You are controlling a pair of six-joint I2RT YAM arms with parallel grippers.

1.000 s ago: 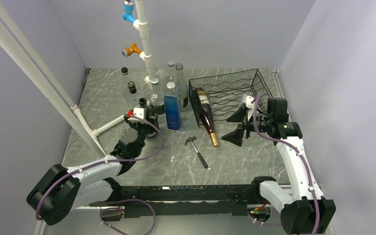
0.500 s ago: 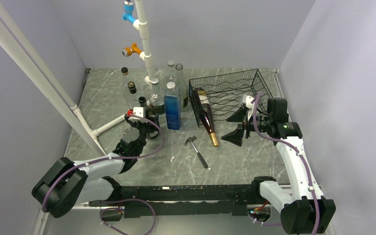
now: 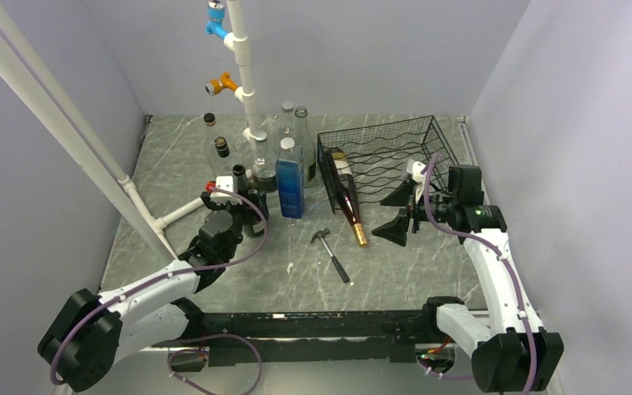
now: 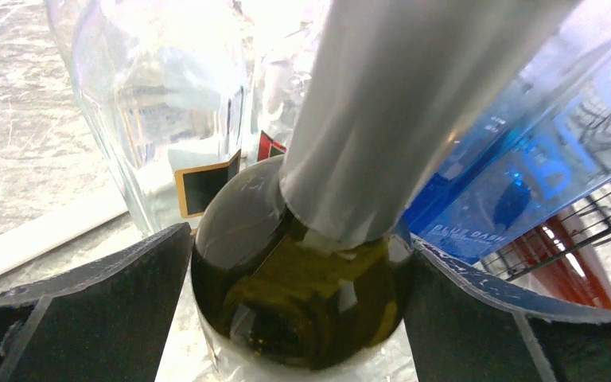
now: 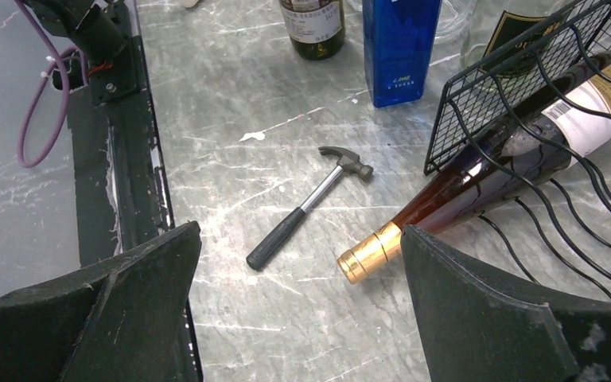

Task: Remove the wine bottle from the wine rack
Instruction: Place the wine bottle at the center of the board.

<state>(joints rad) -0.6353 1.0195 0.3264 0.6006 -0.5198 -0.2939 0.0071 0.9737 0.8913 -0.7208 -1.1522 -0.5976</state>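
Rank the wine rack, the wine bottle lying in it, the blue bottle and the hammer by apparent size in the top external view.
1. wine rack
2. wine bottle and blue bottle: too alike to rank
3. hammer

BENCH, MID-SESSION: On the grey marble-patterned bench (image 3: 296,276), a cluster of clear glass bottles (image 3: 302,148), a tall blue rectangular bottle (image 3: 289,183) and a dark green glass bottle (image 4: 302,310) stand upright near the foot of a white plastic pipe frame (image 3: 179,213). A black wire-mesh wine rack (image 5: 477,111) sits at the back right. In front of both groups, a small black-handled hammer (image 5: 306,208) lies flat, its head toward the back.
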